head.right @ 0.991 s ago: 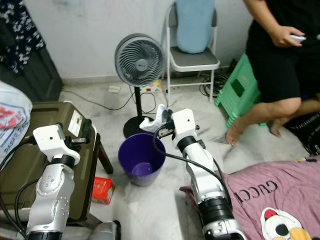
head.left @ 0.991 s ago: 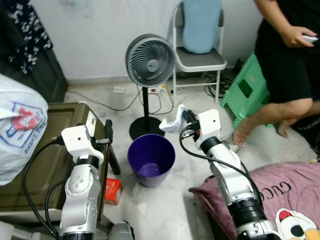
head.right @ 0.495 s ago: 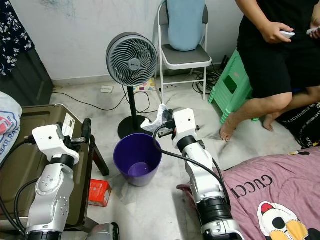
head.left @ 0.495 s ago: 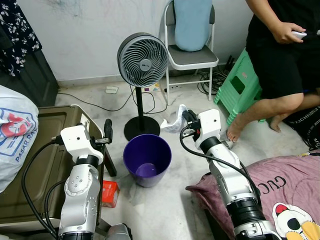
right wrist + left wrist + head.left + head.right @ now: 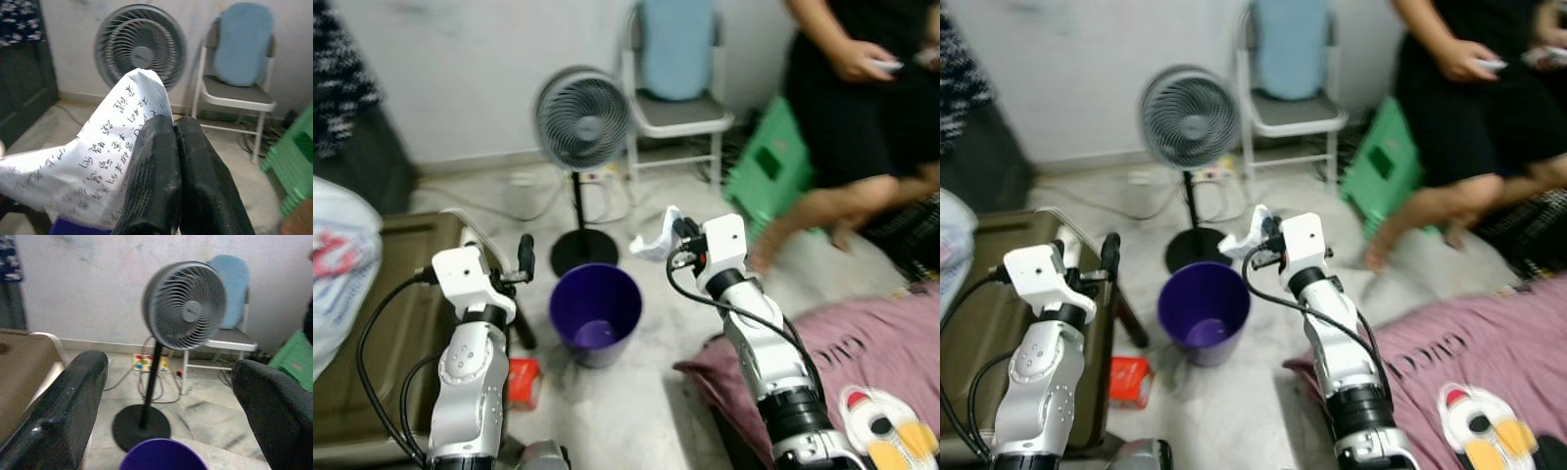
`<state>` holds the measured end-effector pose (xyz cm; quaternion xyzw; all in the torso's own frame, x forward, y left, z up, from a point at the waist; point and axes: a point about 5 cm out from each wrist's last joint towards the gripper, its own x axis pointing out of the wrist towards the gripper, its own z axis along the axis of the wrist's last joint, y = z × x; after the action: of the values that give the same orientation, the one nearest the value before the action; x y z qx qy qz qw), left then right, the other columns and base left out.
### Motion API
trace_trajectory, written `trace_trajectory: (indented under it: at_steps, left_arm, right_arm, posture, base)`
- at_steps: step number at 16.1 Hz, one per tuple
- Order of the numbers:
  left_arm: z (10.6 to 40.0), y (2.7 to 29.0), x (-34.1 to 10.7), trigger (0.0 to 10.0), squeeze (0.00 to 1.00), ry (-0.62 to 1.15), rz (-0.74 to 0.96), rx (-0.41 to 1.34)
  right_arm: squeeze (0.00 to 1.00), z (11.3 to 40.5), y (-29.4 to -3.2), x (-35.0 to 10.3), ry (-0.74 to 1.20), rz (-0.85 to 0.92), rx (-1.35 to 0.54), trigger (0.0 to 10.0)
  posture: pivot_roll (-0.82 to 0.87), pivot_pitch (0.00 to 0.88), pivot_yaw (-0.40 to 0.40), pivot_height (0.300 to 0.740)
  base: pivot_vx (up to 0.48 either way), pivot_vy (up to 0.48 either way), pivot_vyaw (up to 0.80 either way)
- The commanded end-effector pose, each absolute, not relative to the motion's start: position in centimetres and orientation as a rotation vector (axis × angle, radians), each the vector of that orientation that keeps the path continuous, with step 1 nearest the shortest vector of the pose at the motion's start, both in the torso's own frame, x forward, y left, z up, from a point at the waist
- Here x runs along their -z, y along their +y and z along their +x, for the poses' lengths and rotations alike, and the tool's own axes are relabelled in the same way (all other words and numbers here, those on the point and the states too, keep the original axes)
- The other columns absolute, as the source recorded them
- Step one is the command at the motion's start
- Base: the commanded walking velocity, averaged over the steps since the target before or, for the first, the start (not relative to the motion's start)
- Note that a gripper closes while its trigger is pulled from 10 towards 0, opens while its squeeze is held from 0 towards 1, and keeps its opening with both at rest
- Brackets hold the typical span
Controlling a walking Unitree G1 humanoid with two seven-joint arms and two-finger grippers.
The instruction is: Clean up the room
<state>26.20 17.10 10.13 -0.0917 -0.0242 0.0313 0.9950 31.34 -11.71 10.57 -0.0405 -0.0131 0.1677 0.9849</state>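
White paper (image 5: 105, 161), printed with black characters, is pinched in my right gripper (image 5: 677, 235), fingers (image 5: 168, 181) pressed together on it. The sheet hangs crumpled off the fingertips, held up in the air just past the far right rim of the purple bin (image 5: 596, 311), not over its mouth and not touching it. The bin stands upright on the pale floor (image 5: 636, 411) between my two arms.

My left gripper (image 5: 168, 416) is raised beside the bin on its left, fingers (image 5: 63, 411) spread wide apart and holding nothing; the bin's rim sits low between them in the left wrist view.

Behind the bin is a grey fan (image 5: 580, 119) on a black stand, and behind that a folding chair (image 5: 677, 108) with a light blue cushion (image 5: 677, 44). A green stool (image 5: 766, 166) is to the right of the chair. A person (image 5: 862, 108) in black sits at the far right, holding something small in one hand (image 5: 862, 61). A small red box (image 5: 522, 382) lies on the floor by my left arm, next to an olive case (image 5: 372, 333). A mauve blanket (image 5: 862, 352) lies at lower right. The head views are blurred.
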Motion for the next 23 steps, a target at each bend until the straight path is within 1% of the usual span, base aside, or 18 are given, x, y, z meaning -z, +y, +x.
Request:
trace_trajectory:
  at_steps: [1, 4, 5, 8, 14, 23]
  left_arm:
    - [26.29, 16.98, -10.39, 10.0, 0.00, -0.055, -0.180, -0.056]
    - [26.32, 16.97, -10.38, 10.0, 0.00, -0.055, -0.182, -0.054]
    - [26.32, 16.97, -10.39, 10.0, 0.00, -0.055, -0.183, -0.054]
    - [26.32, 16.95, -10.39, 10.0, 0.00, -0.056, -0.183, -0.053]
    - [26.34, 16.79, -10.59, 10.0, 0.00, -0.072, -0.190, -0.035]
    - [26.44, 16.74, -10.68, 10.0, 0.00, -0.081, -0.188, -0.024]
  right_arm:
    - [0.00, 31.44, -11.88, -10.75, -0.032, -0.075, -0.325, 10.0]
    - [0.00, 31.43, -11.82, -11.03, -0.051, -0.067, -0.331, 10.0]
    - [0.00, 31.43, -11.80, -10.85, -0.030, -0.057, -0.327, 10.0]
    - [0.00, 31.46, -11.86, -10.83, -0.030, -0.053, -0.323, 10.0]
    - [0.00, 31.47, -11.72, -11.00, -0.045, -0.061, -0.333, 10.0]
    - [0.00, 31.57, -11.60, -11.04, -0.049, -0.069, -0.339, 10.0]
  posture:
    - [-0.02, 0.036, -0.022, 0.740]
    - [-0.02, 0.037, -0.023, 0.740]
    - [-0.02, 0.037, -0.023, 0.740]
    - [-0.02, 0.037, -0.023, 0.740]
    - [-0.02, 0.036, -0.023, 0.740]
    - [-0.02, 0.028, -0.024, 0.740]
  base:
    - [0.000, 0.000, -0.71]
    - [0.000, 0.000, 0.00]
    - [0.000, 0.000, 0.00]
    - [0.000, 0.000, -0.80]
    - [0.000, 0.000, 0.00]
    - [0.278, 0.000, 0.00]
